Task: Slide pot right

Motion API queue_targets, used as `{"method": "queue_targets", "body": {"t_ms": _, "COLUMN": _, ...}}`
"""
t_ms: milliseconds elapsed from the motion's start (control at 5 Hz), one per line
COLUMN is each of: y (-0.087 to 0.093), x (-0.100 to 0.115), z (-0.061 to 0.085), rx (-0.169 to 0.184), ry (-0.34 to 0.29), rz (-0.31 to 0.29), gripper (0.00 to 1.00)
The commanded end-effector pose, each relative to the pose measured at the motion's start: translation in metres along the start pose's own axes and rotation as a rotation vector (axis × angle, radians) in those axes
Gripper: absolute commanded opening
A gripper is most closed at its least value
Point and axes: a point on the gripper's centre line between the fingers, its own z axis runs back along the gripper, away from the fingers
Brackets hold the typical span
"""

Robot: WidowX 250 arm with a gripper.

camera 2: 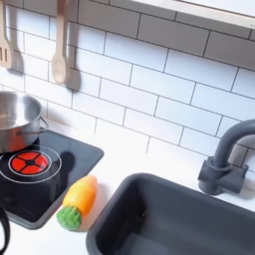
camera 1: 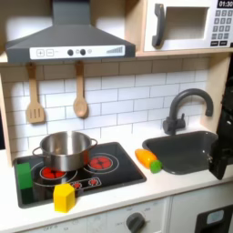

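Two burners lie on the black stove top (camera 1: 109, 177) in the first exterior view, and the pot (camera 1: 64, 149) sits on the one at that view's left, beside a green block (camera 1: 25, 176) and behind a yellow block (camera 1: 64, 197); in the second exterior view the pot (camera 2: 17, 120) stands at the left edge, with the bare red burner (camera 2: 32, 162) just in front of it. At the first exterior view's right edge I see a dark shape that I take for the tool (camera 1: 221, 155), over the sink (camera 1: 182, 150); whether it stands apart or together I cannot tell. As I judge it, the slide is not yet begun; I would come in low against the pot's wall or rim, push level and slowly toward the free burner, keep the base flat on the worktop, and stop short of the carrot (camera 1: 147, 159).
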Motion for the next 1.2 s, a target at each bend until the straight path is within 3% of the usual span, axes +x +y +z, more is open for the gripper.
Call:
{"method": "queue_targets", "body": {"t_ms": 0, "y": 0.000, "x": 0.000, "z": 0.000, "rx": 0.000, "ry": 0.000, "rz": 0.000, "gripper": 1.00}}
{"method": "queue_targets", "body": {"t_ms": 400, "y": 0.022, "x": 0.030, "z": 0.005, "rx": 0.050, "ry": -0.031, "rz": 0.013, "gripper": 1.00}}
{"method": "queue_targets", "body": {"t_ms": 1000, "y": 0.061, "x": 0.073, "z": 0.017, "rx": 0.073, "ry": -0.082, "rz": 0.064, "gripper": 1.00}}
